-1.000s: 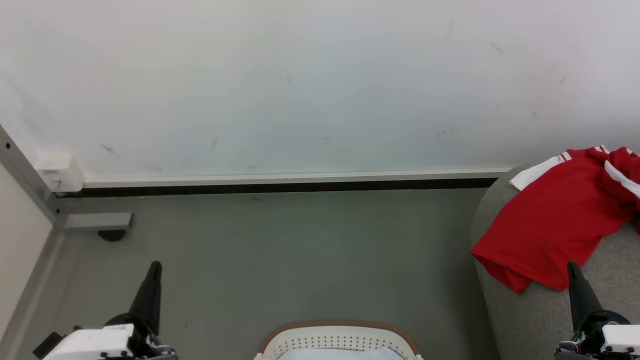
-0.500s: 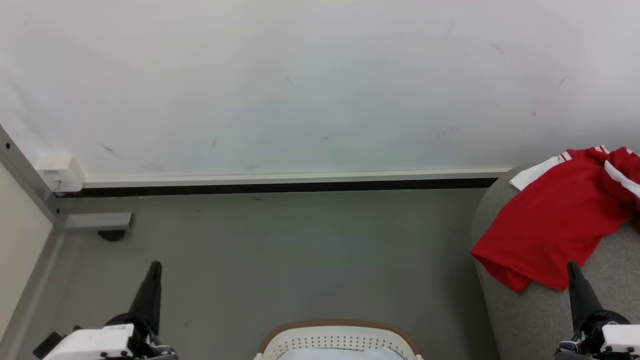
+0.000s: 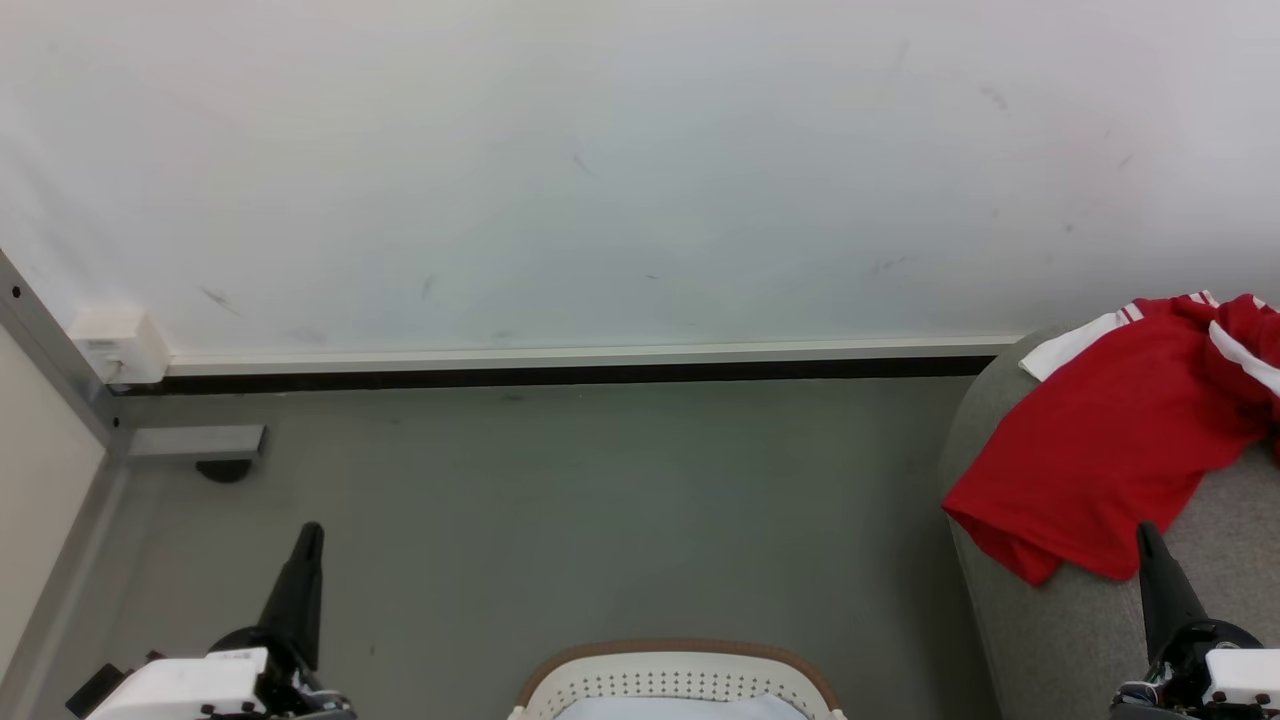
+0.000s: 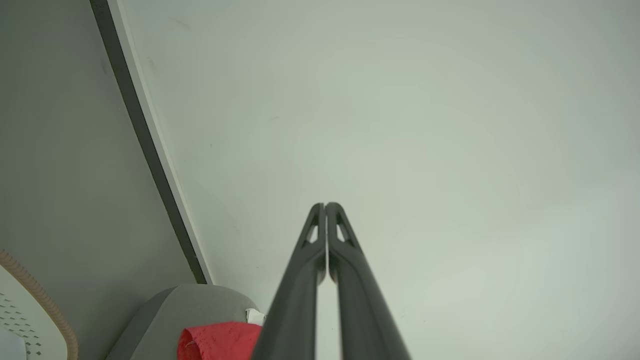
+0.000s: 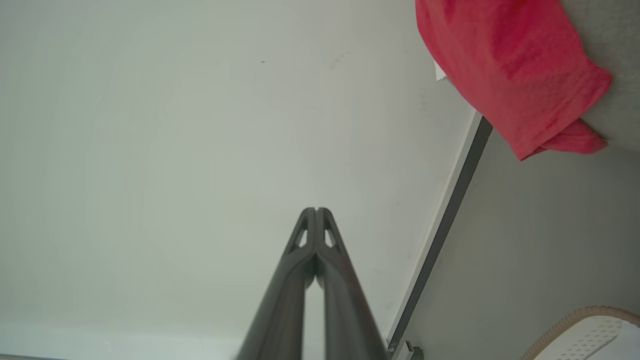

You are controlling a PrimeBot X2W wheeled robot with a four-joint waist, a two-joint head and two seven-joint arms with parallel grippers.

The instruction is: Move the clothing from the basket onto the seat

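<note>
Red clothing (image 3: 1110,455) with white panels lies draped over the rounded end of the grey seat (image 3: 1060,640) at the right; it also shows as the red clothing (image 5: 505,65) in the right wrist view and the red clothing (image 4: 220,341) in the left wrist view. The white perforated basket (image 3: 680,675) with a brown rim sits at the bottom centre, with a pale lining inside. My left gripper (image 3: 310,530) is shut and empty at the lower left, above the floor. My right gripper (image 3: 1143,530) is shut and empty at the lower right, its tip just below the garment's hem.
A pale wall (image 3: 600,180) with a dark skirting strip (image 3: 560,375) runs across the back. A metal frame post (image 3: 60,370) with a foot bracket (image 3: 195,442) stands at the left. Grey floor (image 3: 600,510) lies between the basket, wall and seat.
</note>
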